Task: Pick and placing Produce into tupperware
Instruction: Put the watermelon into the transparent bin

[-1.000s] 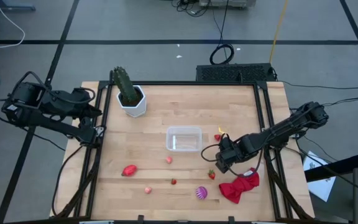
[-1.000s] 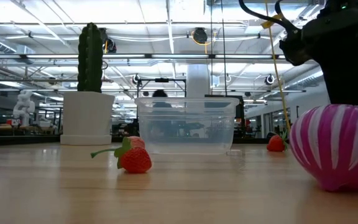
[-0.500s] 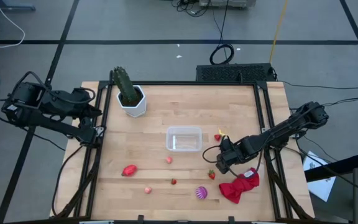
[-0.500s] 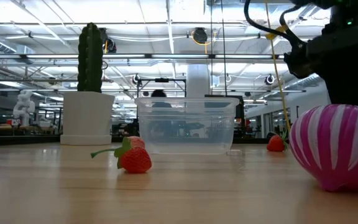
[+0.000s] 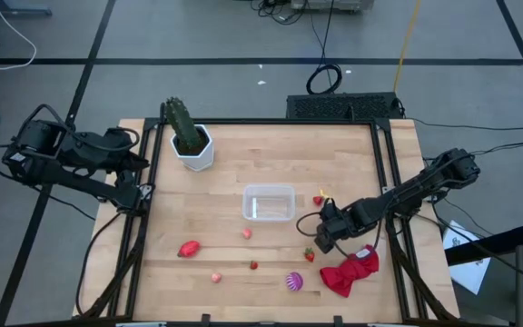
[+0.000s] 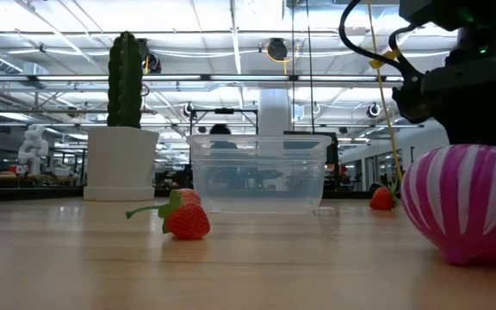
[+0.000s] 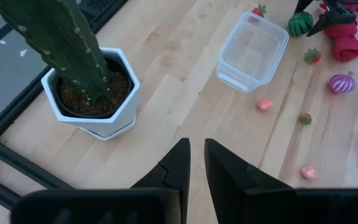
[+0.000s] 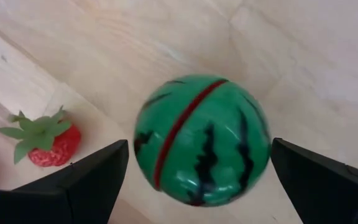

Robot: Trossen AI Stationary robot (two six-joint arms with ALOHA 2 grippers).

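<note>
A: Which step was in hand?

B: The pick. The right end effector point(image 8: 197, 180) hung wide apart over the melon point(image 8: 202, 139), near the worktop's right edge. Next: drop and close.

A: The melon's look?

B: A green ball, dark stripes, red seam. The tub point(image 5: 269, 203) sat mid-worktop; the left end effector point(image 7: 196, 163) waited slightly open.

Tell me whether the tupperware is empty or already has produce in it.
Empty. The high view shows bare clear floor inside the tupperware, and the left wrist view shows the same; the strawberry lies outside it on the table.
</note>
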